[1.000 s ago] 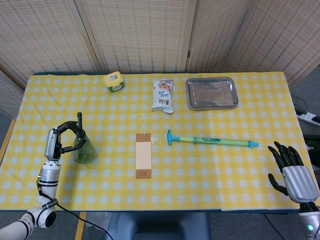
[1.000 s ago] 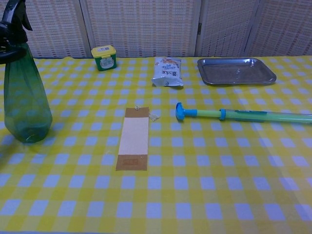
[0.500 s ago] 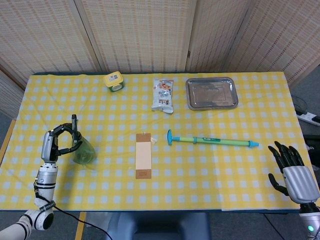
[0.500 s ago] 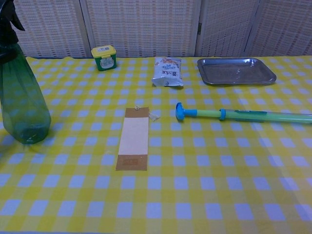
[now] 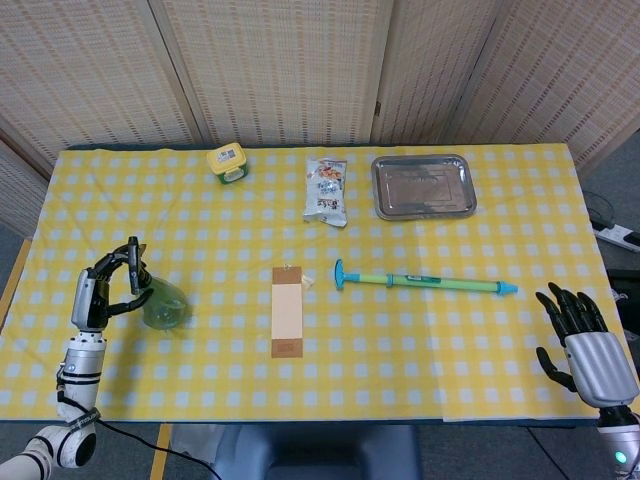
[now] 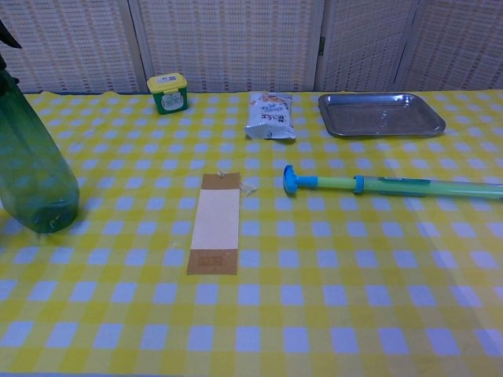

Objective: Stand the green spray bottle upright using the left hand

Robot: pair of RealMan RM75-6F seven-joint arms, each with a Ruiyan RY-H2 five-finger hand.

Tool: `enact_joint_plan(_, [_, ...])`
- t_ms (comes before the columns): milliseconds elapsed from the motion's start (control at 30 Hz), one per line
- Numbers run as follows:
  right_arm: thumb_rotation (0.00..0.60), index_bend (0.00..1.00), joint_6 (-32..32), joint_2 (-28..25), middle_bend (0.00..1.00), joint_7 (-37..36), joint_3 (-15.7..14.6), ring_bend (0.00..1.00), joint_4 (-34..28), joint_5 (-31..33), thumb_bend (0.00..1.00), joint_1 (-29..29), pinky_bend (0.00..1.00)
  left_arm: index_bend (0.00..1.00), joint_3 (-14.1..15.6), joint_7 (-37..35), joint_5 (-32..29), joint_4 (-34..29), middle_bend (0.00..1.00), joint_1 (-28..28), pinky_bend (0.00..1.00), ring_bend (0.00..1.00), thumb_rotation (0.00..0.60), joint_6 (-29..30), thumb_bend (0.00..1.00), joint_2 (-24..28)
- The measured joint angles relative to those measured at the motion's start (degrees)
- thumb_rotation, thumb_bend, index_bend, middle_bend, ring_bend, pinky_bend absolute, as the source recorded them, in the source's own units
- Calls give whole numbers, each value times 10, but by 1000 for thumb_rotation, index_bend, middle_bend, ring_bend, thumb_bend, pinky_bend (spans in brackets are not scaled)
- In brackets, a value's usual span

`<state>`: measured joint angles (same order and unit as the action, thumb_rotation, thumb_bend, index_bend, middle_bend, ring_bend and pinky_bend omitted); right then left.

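Note:
The green spray bottle [image 5: 165, 310] stands on its base near the table's left front edge, and its black nozzle leans toward the left. My left hand [image 5: 95, 295] is beside it on the left, with fingers curled around its neck and trigger. In the chest view the green spray bottle [image 6: 31, 173] fills the left edge; its top is cut off and only the left hand's black fingertips show there. My right hand [image 5: 585, 345] hangs off the table's front right corner, fingers spread, holding nothing.
A brown card [image 5: 287, 311] lies mid-table, with a green and blue rod [image 5: 420, 281] to its right. Along the back sit a yellow-lidded jar [image 5: 227, 162], a snack packet [image 5: 326, 190] and a metal tray [image 5: 423, 186].
My left hand has drifted left and toward the front edge, and the bottle's top has gone with it while its base shifted only slightly. The right hand has not moved.

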<state>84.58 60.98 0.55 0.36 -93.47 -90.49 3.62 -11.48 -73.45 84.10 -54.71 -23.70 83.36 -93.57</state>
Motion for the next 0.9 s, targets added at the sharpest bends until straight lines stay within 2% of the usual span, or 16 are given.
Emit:
enact_joint_plan(67, [600, 0, 3, 1, 0, 4, 0, 0, 0, -1, 451, -1, 0, 426, -1, 1, -1, 1, 669, 1, 106, 380, 600, -1, 249, 0])
enact_joint_plan(133, [600, 0, 4, 2, 0, 5, 1, 0, 0, -1, 452, -1, 0, 417, -3, 0, -4, 1, 646, 1, 78, 349, 600, -1, 219, 0])
enact_joint_plan(333, [600, 0, 2, 2, 0, 5, 0, 0, 0, -2, 451, -1, 0, 345, -7, -8, -8, -3, 543, 4, 12, 239, 600, 0, 191, 1])
enact_joint_plan(533, [600, 0, 4, 2, 0, 7, 0, 0, 0, -4, 451, -2, 0, 273, -9, -17, -8, -24, 450, 10, 0, 150, 578, 0, 183, 17])
enact_joint_plan(900, [600, 0, 8, -1, 0, 2, -2, 0, -1, -9, 451, -3, 0, 267, -6, -20, -13, -37, 442, 30, 0, 138, 520, 8, 183, 28])
